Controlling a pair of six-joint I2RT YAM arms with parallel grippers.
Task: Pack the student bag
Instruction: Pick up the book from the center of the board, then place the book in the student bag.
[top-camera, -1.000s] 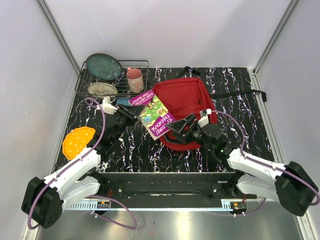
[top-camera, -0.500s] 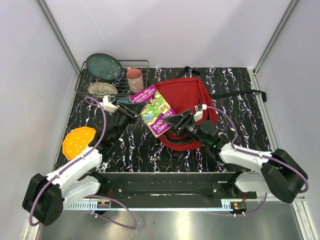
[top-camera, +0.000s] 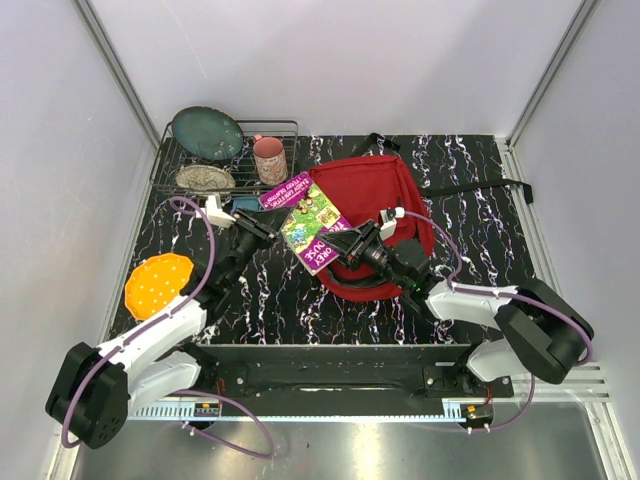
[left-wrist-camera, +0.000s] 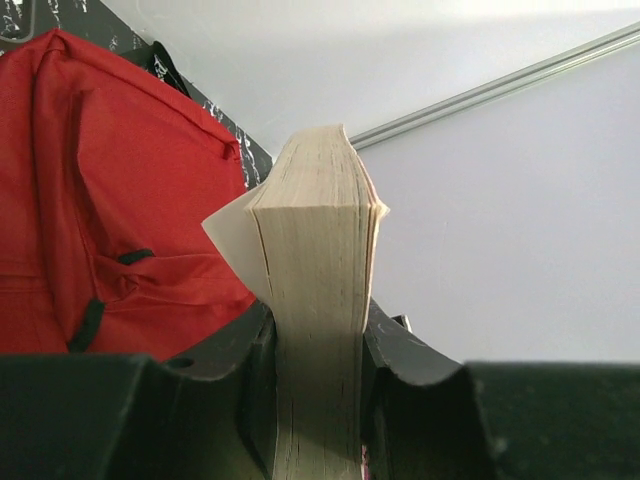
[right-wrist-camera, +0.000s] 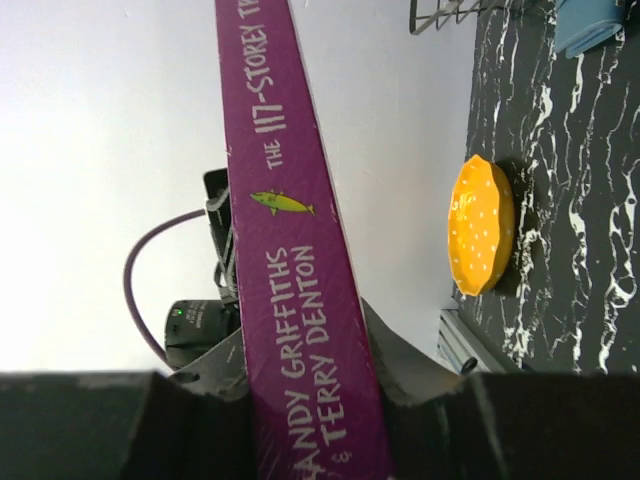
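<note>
Left jaws clench the book by its page edge. Right jaws grip its purple spine, so both arms hold it tilted above the tabletop. The student bag lies flat, just right of and partly under the book, its long axis running near to far, with the right arm nearer. At far left, a wire rack holds plates and a mug.

Student bag matt red cloth; book glossy cover, rough paper edges; rack metal wire.
</note>
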